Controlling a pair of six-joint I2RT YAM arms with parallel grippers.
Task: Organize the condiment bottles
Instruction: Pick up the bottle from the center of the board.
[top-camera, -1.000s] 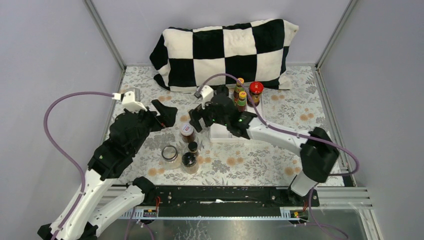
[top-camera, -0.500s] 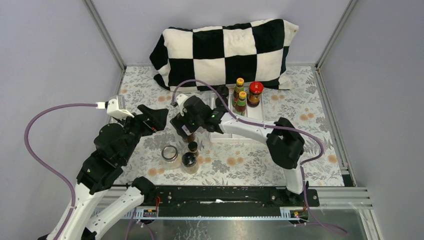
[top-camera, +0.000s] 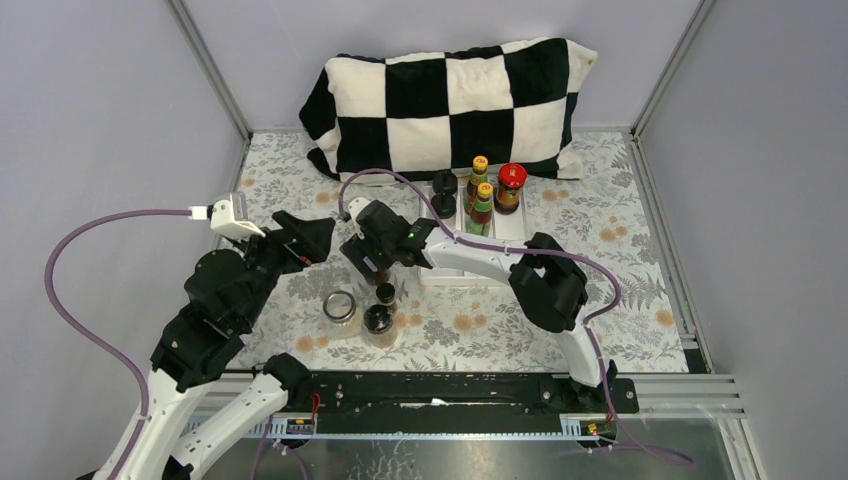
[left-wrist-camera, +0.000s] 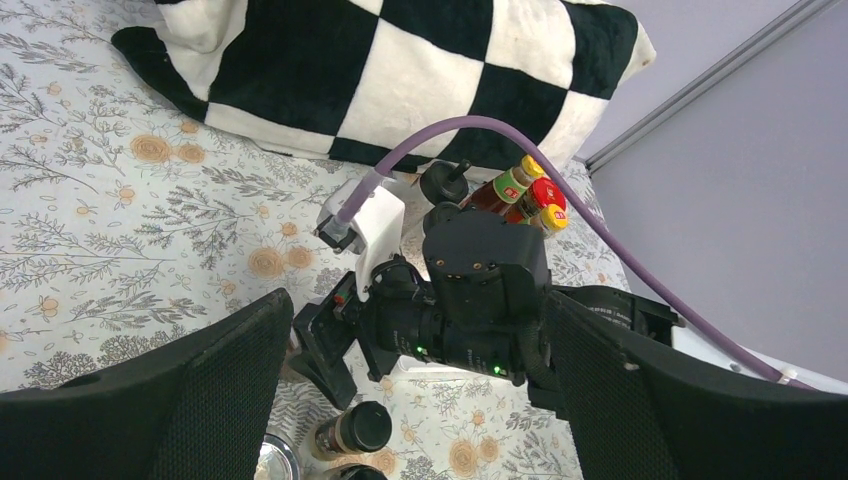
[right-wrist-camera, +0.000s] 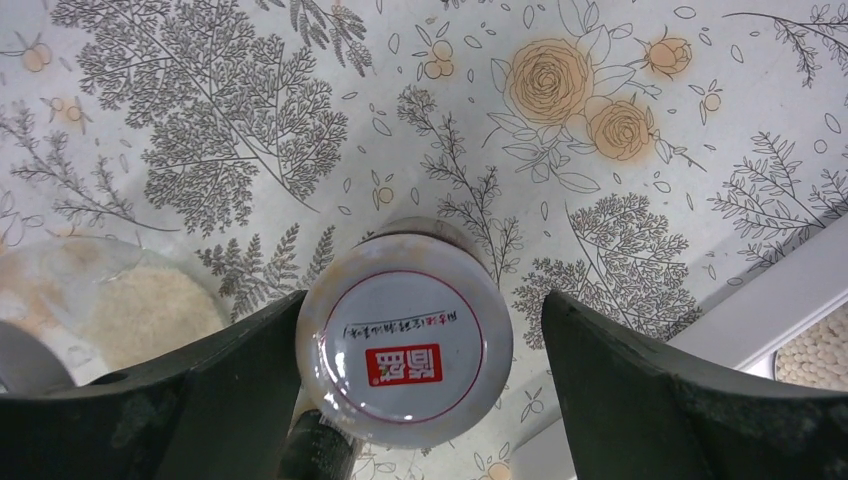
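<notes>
Since one second ago the right arm has left the white tray and swung toward the left edge of the counter. The left arm has drawn back a little toward that same edge.

Now the right jaws are lowered around a white-lidded jar. This jar stands upright near the middle of the counter, just beside the tray's near left corner. Its long axis is vertical, and the wrist looks straight down on the lid. The right jaws are apart, with one finger on each side of the lid. On one side a clear gap shows. On the other side the finger is very close to the rim, and I cannot tell whether it touches. The jar is not yet clamped.

The left jaws are also wide apart and hold nothing. They hover just beside the right wrist, on the side of the left edge, so the right arm is clearly the nearer one.

Two yellow-capped bottles, a red-lidded jar and two black-capped jars already stand at the tray's far end. A clear glass jar and two more black-capped jars wait on the counter, toward the near edge from the white-lidded jar. They stand close, so I think the closing needs care.
</notes>
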